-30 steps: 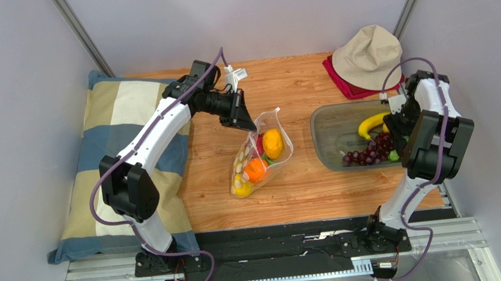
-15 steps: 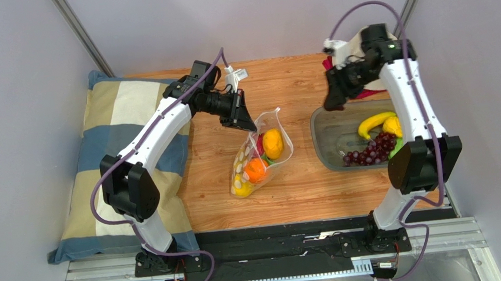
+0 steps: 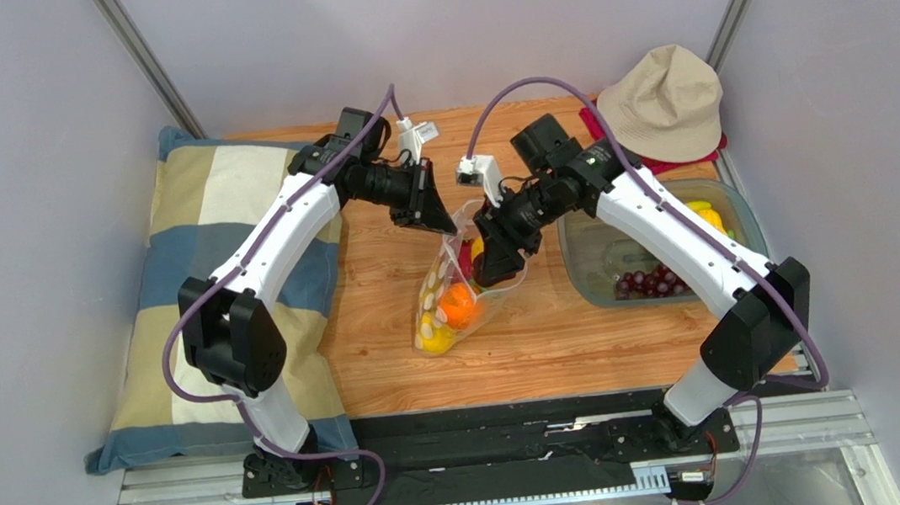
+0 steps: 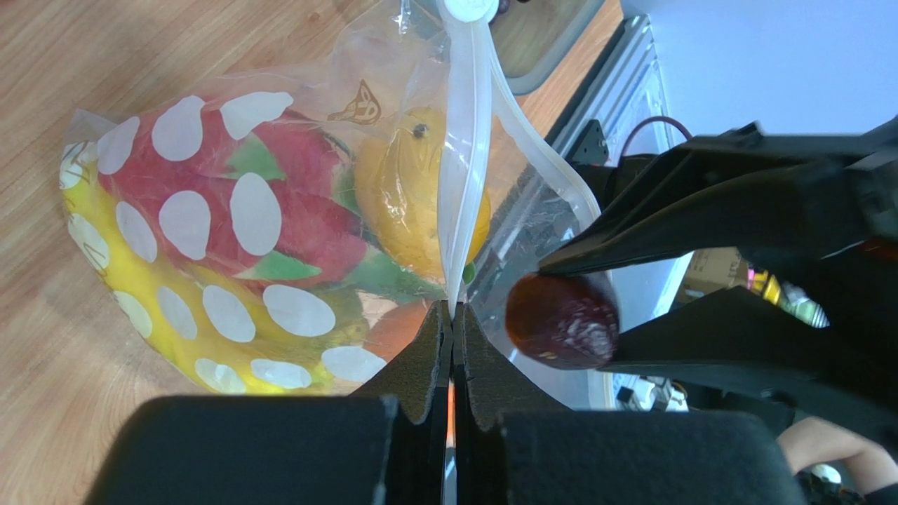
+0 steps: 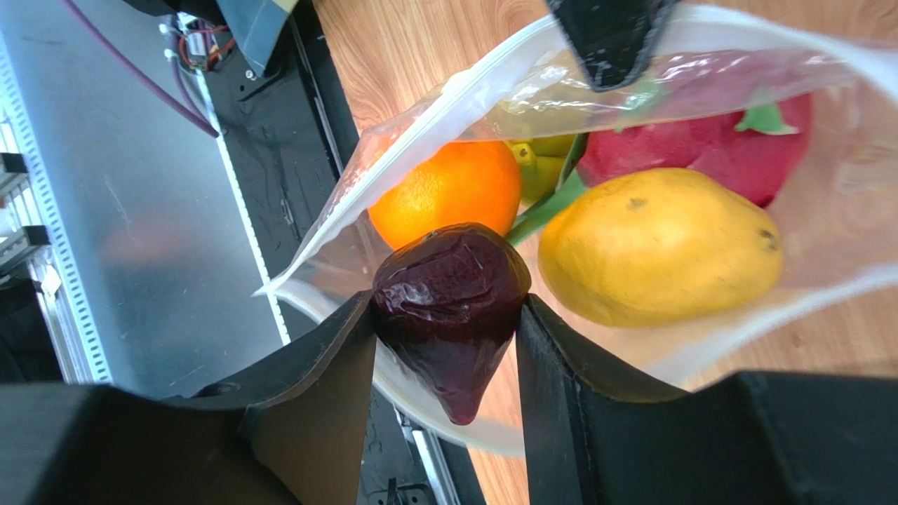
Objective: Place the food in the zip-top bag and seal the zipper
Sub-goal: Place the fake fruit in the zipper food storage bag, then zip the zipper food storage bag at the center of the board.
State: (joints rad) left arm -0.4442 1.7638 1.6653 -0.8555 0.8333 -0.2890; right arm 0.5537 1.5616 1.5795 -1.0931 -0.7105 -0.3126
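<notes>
Near the middle of the wooden worktop [image 3: 555, 342] lies the zip-top bag [image 3: 434, 290], and we see the left gripper [image 4: 451, 316] clenched on its mouth edge right at the zipper [image 4: 467, 137], holding up the end that faces the far edge. We find the right gripper [image 5: 448, 316] grasping a dark purple fruit piece [image 5: 451, 295] just above the open mouth, with an orange [image 5: 445, 200], a yellow fruit [image 5: 659, 247] and pink dragon fruit [image 5: 717, 147] already inside the bag. Toward the right edge we make out grapes [image 3: 644, 285] in the grey tray [image 3: 582, 266], partly hidden under the right arm [image 3: 684, 251].
</notes>
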